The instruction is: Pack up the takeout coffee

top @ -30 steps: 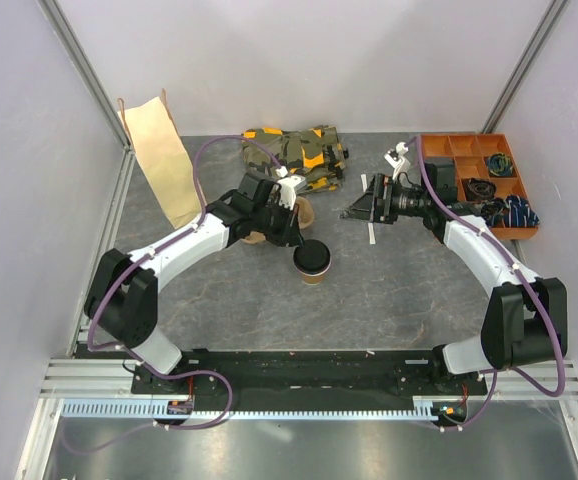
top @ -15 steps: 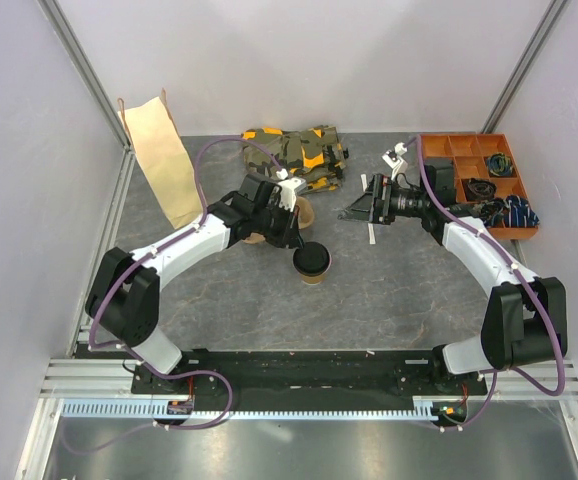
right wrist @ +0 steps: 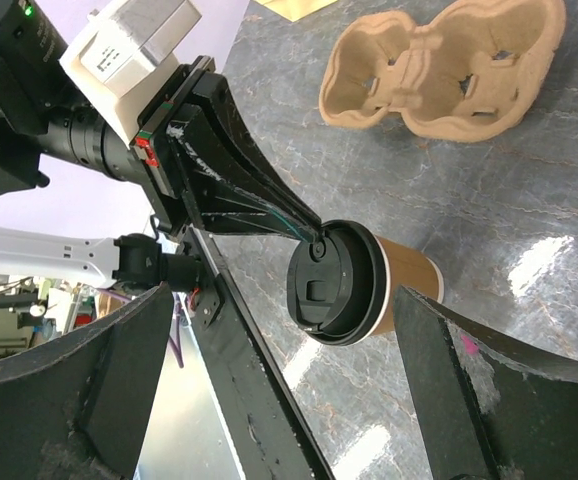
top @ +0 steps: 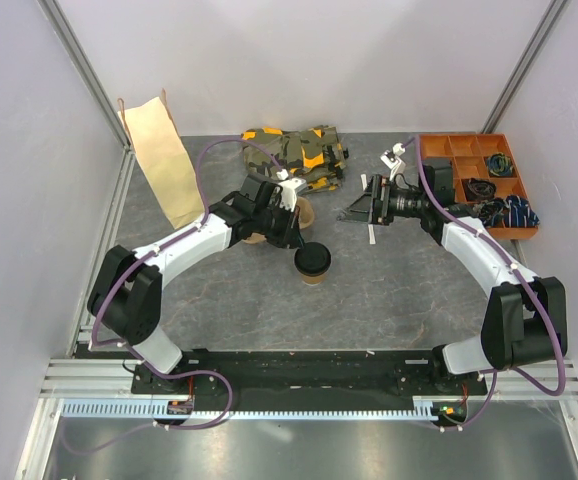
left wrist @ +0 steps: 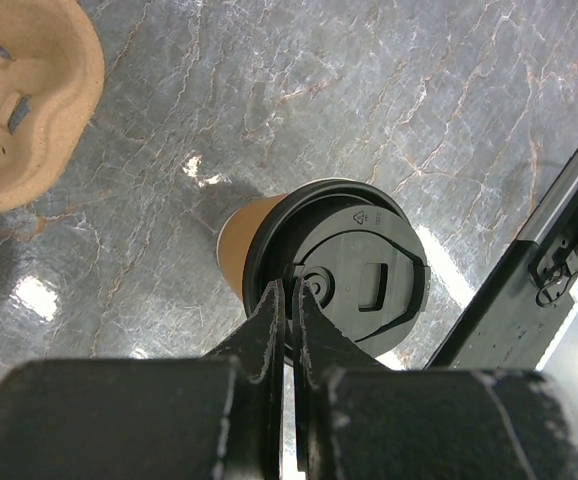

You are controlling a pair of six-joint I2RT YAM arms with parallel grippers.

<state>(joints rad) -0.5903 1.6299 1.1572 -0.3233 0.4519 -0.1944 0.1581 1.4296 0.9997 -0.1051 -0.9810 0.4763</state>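
Top view: takeout coffee (top: pixel 313 262) stands upright mid-frame on the table (top: pixel 399 300), just below-right of the pulp tray (top: pixel 306 213), which sits partly under the left arm. Left gripper (top: pixel 302 246) comes down onto the cup's top. Right gripper (top: pixel 357 212) hangs right of centre, apart from the cup. Paper bag (top: pixel 159 165) upper left, well apart.

Left wrist view: fingers (left wrist: pixel 269 330) squeezed to a sliver, tips at the lid (left wrist: pixel 359 285) rim. Likely pressing the lid down onto the cup; nothing held.

Right wrist view: fingers spread wide, nothing held. Cup mid-frame, tray top right, both holes empty. Probably standing by.
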